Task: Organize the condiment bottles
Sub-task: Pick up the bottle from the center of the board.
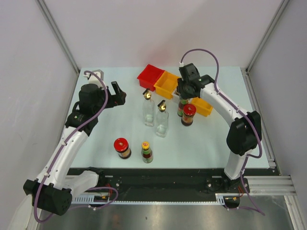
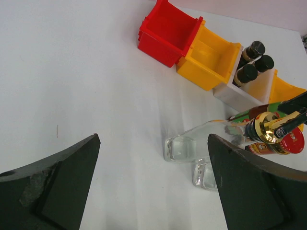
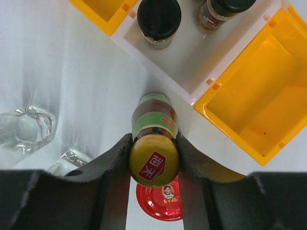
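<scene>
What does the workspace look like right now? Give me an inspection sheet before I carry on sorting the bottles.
surface: pale table, no spills seen.
job's things: two glass bottles upright mid-table; red-lidded jars, one near the front, one by the right hand; second sauce bottle near the front; black-capped shakers in the white bin.
clutter: nothing seen; the red bin and orange bins at the back show empty.
hands: left hand open, holding nothing; right hand's fingers against both sides of the yellow-capped sauce bottle's cap.
cables: a purple cable loops along each arm.
surroundings: white walls and metal frame posts.
</scene>
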`<state>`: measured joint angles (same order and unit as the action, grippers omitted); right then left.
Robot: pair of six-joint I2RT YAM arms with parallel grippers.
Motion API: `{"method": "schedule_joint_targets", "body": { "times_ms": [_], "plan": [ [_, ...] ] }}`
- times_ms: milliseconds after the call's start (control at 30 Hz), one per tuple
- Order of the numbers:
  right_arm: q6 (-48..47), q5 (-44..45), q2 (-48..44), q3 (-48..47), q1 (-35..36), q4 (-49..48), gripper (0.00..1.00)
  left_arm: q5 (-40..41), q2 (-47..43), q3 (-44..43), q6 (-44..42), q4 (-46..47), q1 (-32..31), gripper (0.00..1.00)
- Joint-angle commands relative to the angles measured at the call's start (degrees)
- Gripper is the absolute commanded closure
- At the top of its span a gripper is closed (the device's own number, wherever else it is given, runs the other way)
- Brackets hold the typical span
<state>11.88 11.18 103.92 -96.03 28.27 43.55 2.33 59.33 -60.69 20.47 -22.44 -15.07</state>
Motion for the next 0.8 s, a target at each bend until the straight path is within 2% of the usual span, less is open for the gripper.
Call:
{"method": "schedule_joint_targets", "body": {
  "times_ms": [0,300,567,767],
  "plan": [
    [0.4,0.9,-1.2,-3.3,0.8,0.2,1.00,0.0,-1.0,0.3,-0.8,1.1,0.4,0.00],
    [0.0,3.8,-6.1,-8.3,0.6,-3.5,1.00,-0.4,-1.1,0.4,-0.6,1.2,0.4,0.00],
    [-1.2,6.4,-6.6,-17.9,-0.6,-1.3,1.00,-0.3,-1.1,0.2,-0.7,1.2,0.4,0.00],
    [-1.0,7.4,-10.7,-19.2,-3.8,-0.8,1.00,-0.2,-1.1,0.2,-0.8,1.2,0.4,0.00]
  ]
}}
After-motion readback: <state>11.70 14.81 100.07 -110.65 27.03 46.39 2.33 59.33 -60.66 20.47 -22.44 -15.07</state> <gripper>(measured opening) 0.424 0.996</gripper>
